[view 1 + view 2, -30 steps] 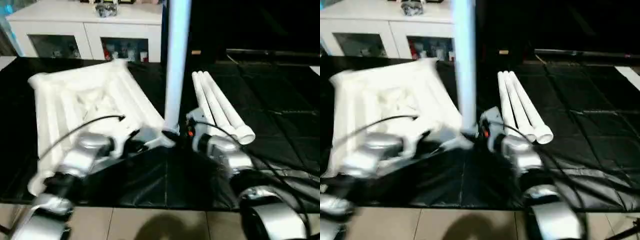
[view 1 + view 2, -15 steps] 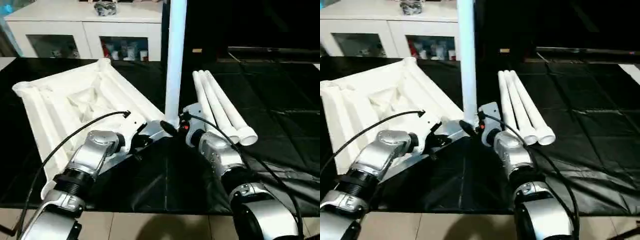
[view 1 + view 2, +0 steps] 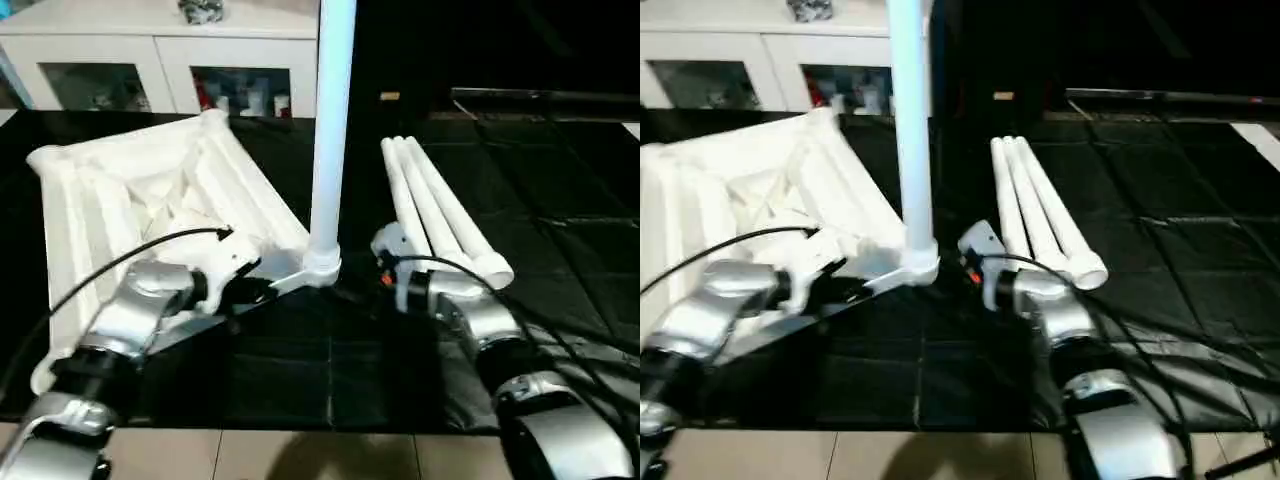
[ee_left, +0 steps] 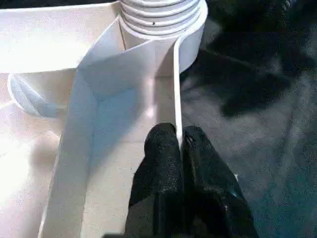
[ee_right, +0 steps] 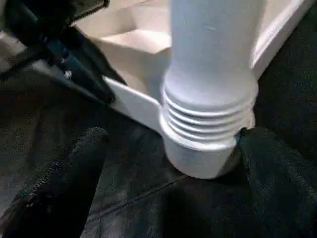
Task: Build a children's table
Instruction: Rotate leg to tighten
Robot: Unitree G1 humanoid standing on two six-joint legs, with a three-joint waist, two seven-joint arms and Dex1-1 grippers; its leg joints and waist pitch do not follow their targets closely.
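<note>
The white table top [image 3: 130, 190] lies upside down on the black mat, ribbed underside up. One white leg [image 3: 330, 130] stands upright in its near right corner socket [image 3: 322, 266], with its threaded base [image 5: 208, 124] seated there. Three more legs [image 3: 435, 210] lie side by side to the right. My left gripper [image 4: 179, 141] is shut on the top's thin rim wall just beside that socket. My right gripper [image 5: 174, 135] is open, with one finger [image 5: 74, 168] on each side of the socket and the leg's base.
A white cabinet [image 3: 150, 60] with glass doors stands behind the mat. The black mat [image 3: 560, 200] stretches off to the right past the loose legs. Tiled floor [image 3: 300, 455] shows at the near edge. A black cable [image 3: 130, 265] arcs over my left forearm.
My right gripper's fingers have spread wider around the leg's base. My left gripper keeps its pinch on the rim. The head camera has shifted.
</note>
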